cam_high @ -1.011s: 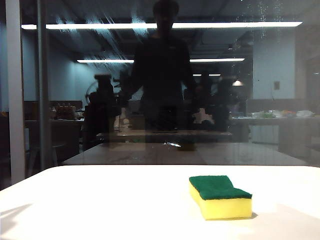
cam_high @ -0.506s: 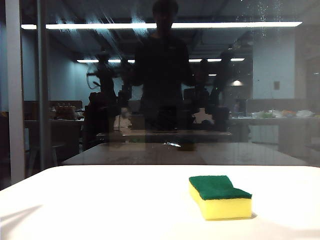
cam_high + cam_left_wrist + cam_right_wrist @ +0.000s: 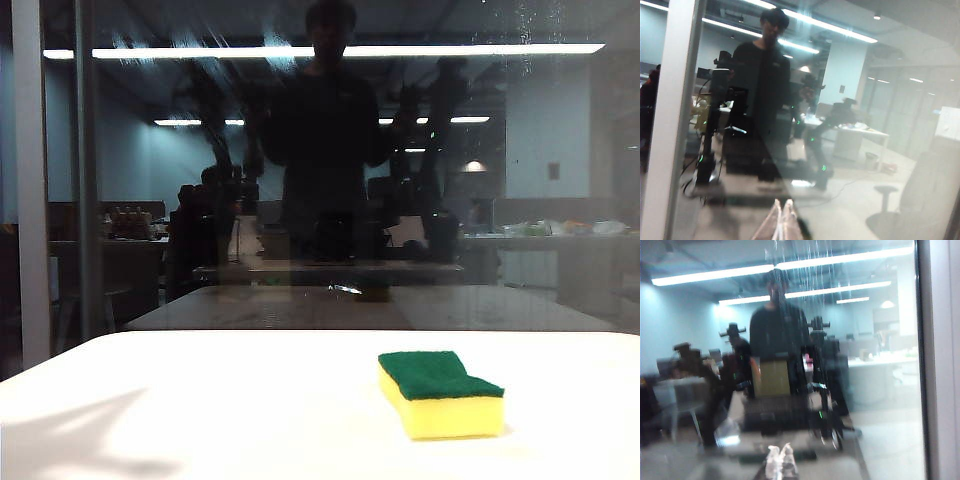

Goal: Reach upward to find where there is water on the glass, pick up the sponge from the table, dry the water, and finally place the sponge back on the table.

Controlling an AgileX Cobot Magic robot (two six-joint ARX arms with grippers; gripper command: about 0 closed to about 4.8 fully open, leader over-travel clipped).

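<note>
The sponge (image 3: 440, 393), yellow foam with a green top, lies flat on the white table (image 3: 200, 400), right of centre. Behind the table stands the glass (image 3: 560, 180), with water as whitish slanted streaks (image 3: 200, 65) at its upper left and pale droplets (image 3: 525, 30) at its upper right. Neither gripper shows directly in the exterior view; only dark mirrored arms appear, raised. My left gripper (image 3: 783, 202) is shut and empty, facing the glass (image 3: 890, 125). My right gripper (image 3: 781, 447) is also shut and empty, facing the glass (image 3: 880, 415), where thin water runs (image 3: 815, 255) streak down.
A grey vertical frame bar (image 3: 30, 190) stands at the pane's left edge; frame bars also show in the left wrist view (image 3: 670, 125) and in the right wrist view (image 3: 940, 365). The pane mirrors a dark figure (image 3: 330, 130), ceiling light strips and a brownish tabletop.
In the pane's reflection both arms have risen from low to high. A soft shadow on the table's left has grown. The sponge has stayed put.
</note>
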